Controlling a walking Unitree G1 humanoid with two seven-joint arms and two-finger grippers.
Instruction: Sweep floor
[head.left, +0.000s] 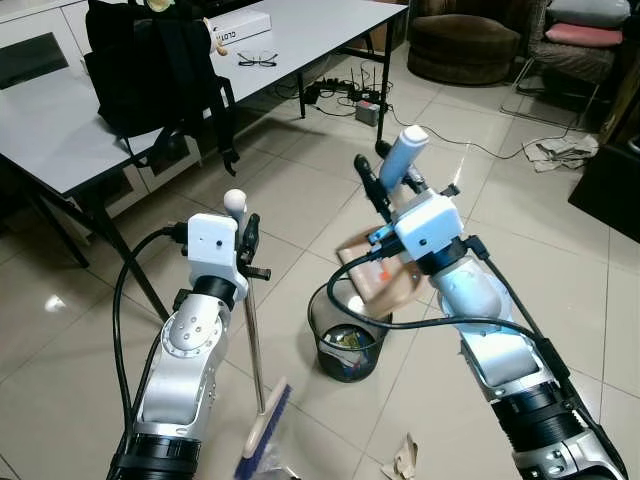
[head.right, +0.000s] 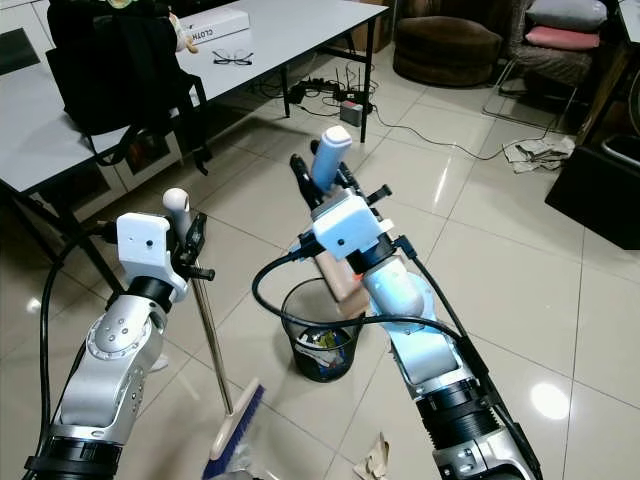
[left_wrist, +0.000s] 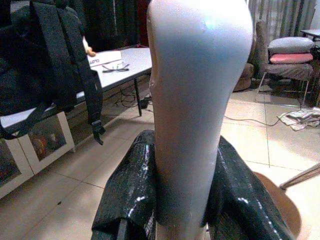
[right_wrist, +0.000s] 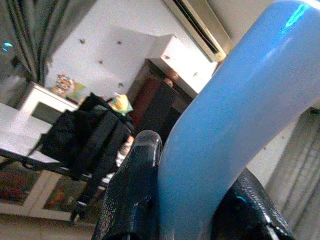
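My left gripper (head.left: 245, 238) is shut on the broom handle (left_wrist: 195, 100), just below its white knob (head.left: 234, 200). The thin pole runs down to the blue-bristled brush head (head.left: 264, 425) on the tiles by my left side. My right gripper (head.left: 386, 182) is shut on the dustpan's light blue handle (right_wrist: 235, 115), which points upward. The tan dustpan (head.left: 378, 275) hangs tilted over the black mesh waste bin (head.left: 349, 350), which has rubbish inside. A crumpled scrap of paper (head.left: 405, 460) lies on the floor near my right side.
A white table (head.left: 60, 120) on the left carries a black backpack (head.left: 150, 65), glasses (head.left: 257, 60) and a white box (head.left: 240, 28). Cables and a power strip (head.left: 366, 108) lie beyond. A brown ottoman (head.left: 465, 45), a chair and a cloth (head.left: 560, 150) stand at the back right.
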